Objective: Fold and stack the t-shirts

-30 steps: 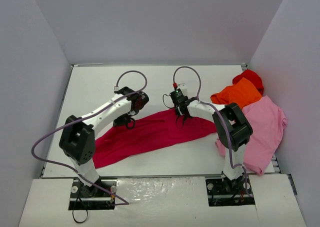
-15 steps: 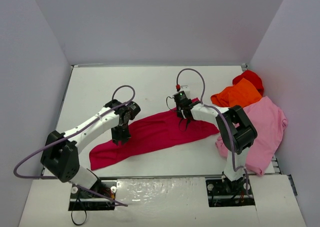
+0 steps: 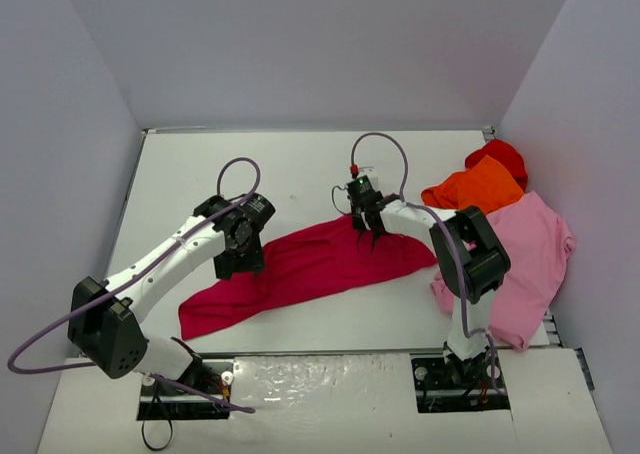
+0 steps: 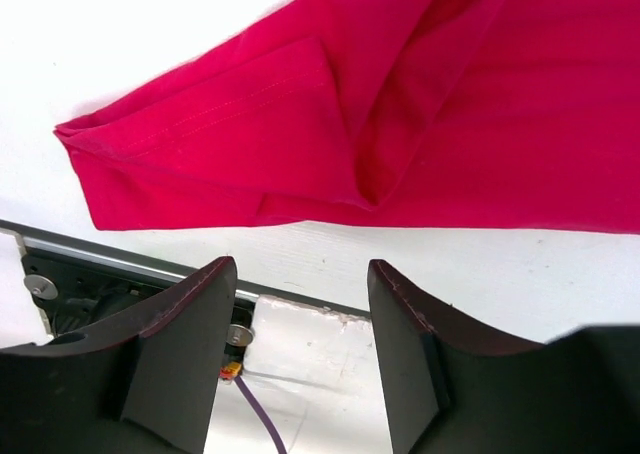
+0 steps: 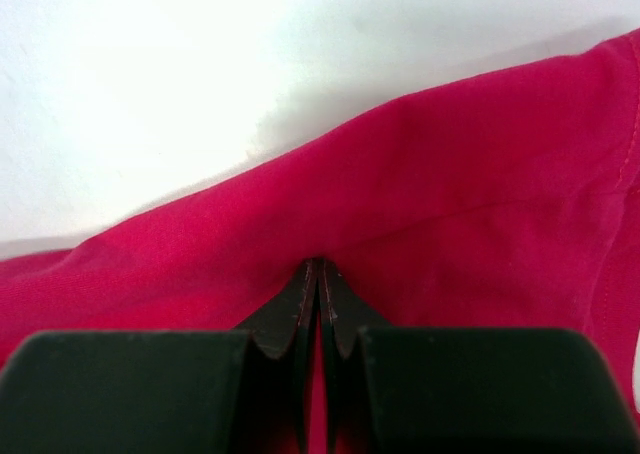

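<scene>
The crimson t-shirt (image 3: 310,264) lies in a long crumpled band across the middle of the table. My left gripper (image 3: 238,264) hovers over its left part, open; in the left wrist view the fingers (image 4: 190,314) stand apart with nothing between them, and the crimson t-shirt (image 4: 450,124) lies just beyond the tips of my left gripper (image 4: 300,266). My right gripper (image 3: 365,236) is shut on a fold of the cloth near the band's upper right. In the right wrist view my right gripper (image 5: 320,269) pinches the crimson t-shirt (image 5: 450,194).
At the right side lie an orange t-shirt (image 3: 480,186), a bright red one (image 3: 500,157) behind it and a light pink one (image 3: 525,254) reaching the table's near right corner. White walls enclose the table. The table's near edge rail (image 4: 120,259) shows under the left gripper.
My left arm swung toward the near left, dragging the shirt's left end with it, then opened and let go of the cloth. My right gripper stayed shut on the shirt, barely moving.
</scene>
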### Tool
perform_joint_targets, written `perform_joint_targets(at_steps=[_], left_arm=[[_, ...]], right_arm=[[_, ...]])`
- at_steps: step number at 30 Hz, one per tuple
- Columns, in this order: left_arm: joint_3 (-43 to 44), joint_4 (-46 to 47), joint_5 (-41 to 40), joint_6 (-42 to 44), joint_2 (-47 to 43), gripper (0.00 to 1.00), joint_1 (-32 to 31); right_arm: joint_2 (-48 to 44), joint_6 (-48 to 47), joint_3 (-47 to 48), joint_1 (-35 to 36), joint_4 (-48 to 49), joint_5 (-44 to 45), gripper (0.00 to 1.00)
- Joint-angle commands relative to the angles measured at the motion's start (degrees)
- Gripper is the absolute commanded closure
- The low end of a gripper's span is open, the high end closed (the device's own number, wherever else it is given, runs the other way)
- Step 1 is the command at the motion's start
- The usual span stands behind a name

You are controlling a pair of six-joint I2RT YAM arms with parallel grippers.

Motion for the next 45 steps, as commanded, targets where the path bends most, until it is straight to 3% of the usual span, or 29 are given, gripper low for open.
perform_joint_targets(at_steps=[1, 6, 9, 16, 21, 23, 24, 26, 28, 32, 40, 45], left_arm=[[0.5, 2.8, 3.1, 1.1, -1.8, 0.57, -0.4], [0.2, 3.7, 4.2, 1.5, -1.3, 0.87, -0.4], [1.3, 2.9, 4.0, 2.1, -0.3, 0.96, -0.4], [3.5, 1.8, 3.8, 3.3, 0.9, 1.00, -0.4], [3.1, 2.3, 3.6, 4.1, 0.9, 1.00, -0.4], [2.6, 3.0, 3.9, 5.0, 1.5, 0.95, -0.3], [2.4, 3.5, 4.1, 5.7, 1.9, 0.80, -0.2], [2.3, 5.6, 5.2, 6.6, 4.0, 0.60, 1.0], [3.6, 6.7, 6.3, 7.9, 6.6, 0.48, 2.3], [9.0, 8.5, 5.1, 10.3, 13.8, 0.44, 4.1], [28.8, 6.4, 1.9, 16.7, 31.4, 0.45, 8.7], [35.8, 4.9, 5.4, 18.1, 38.1, 0.44, 12.1]], right_arm=[[6.5, -0.8, 8.3, -1.7, -1.5, -6.6, 1.00], [11.2, -1.5, 14.2, -2.0, -1.7, -8.3, 1.00], [13.3, -1.5, 14.8, -3.1, -1.8, -9.8, 1.00], [13.7, -1.6, 11.1, -10.8, -1.9, -5.7, 1.00], [12.9, -3.4, 14.1, -15.5, -5.4, 0.8, 1.00], [12.3, -3.3, 14.9, -18.0, -5.8, 0.6, 1.00], [11.6, -3.1, 14.7, -19.1, -5.8, -0.4, 1.00], [10.6, -2.1, 13.5, -19.7, -5.9, -0.9, 1.00], [9.4, -1.7, 11.8, -19.3, -5.9, -1.3, 1.00], [9.2, -2.0, 9.6, -18.7, -5.8, 0.2, 1.00], [10.4, -2.3, 9.7, -18.4, -5.8, -2.0, 1.00], [11.2, -2.3, 9.8, -18.3, -5.7, -2.9, 1.00]])
